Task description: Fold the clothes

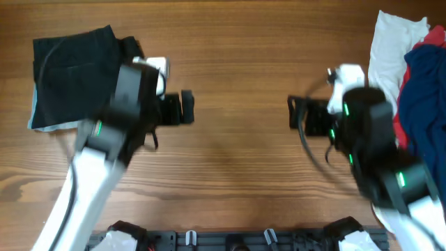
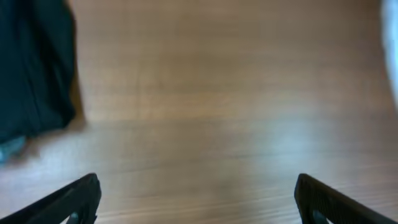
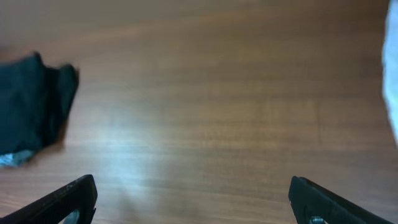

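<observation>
Two wide-open, empty tools overhead: the left gripper (image 1: 164, 104) has the folded black garment (image 1: 70, 77) on its left, and the right gripper (image 1: 317, 111) has the white, red and navy pile (image 1: 418, 90) on its right. Left wrist: the black garment sits ahead-left. Right wrist: it lies farther ahead-left.

blk garment (image 1: 70, 70) x1 | white cloth (image 1: 389, 42) x1 | red cloth (image 1: 399, 129) x1 | navy cloth (image 1: 425, 90) x1 | arms (image 1: 90, 160) x2
</observation>
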Tool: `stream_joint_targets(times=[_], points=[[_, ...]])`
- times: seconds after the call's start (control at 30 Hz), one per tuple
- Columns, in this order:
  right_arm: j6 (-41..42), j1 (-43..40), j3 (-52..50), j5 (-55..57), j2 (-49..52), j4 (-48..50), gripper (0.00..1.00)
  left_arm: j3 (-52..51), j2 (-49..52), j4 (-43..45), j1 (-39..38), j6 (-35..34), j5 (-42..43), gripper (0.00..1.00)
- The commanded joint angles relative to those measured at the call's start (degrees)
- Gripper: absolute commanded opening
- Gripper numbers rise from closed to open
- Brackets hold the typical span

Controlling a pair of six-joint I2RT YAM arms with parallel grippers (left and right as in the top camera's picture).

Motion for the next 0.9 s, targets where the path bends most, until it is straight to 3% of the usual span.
stream_joint_targets(times=[0.0,0.2,0.87], points=[[3.0,2.9,-6.8,8.6,-10.7,0.6,1.00,-9.8,-13.0,5.3,-3.3,-3.1,-7.2,1.00],[3.0,2.9,-8.6,8.5,-17.3,-6.6,0.99,-11.6,-20.6,5.3,-3.3,-3.1,-7.1,1.00],[2.4,0.6,-9.0,8.6,-18.7,-11.8,1.00,-11.6,-19.5,3.1,-3.3,-3.1,-7.2,1.00]])
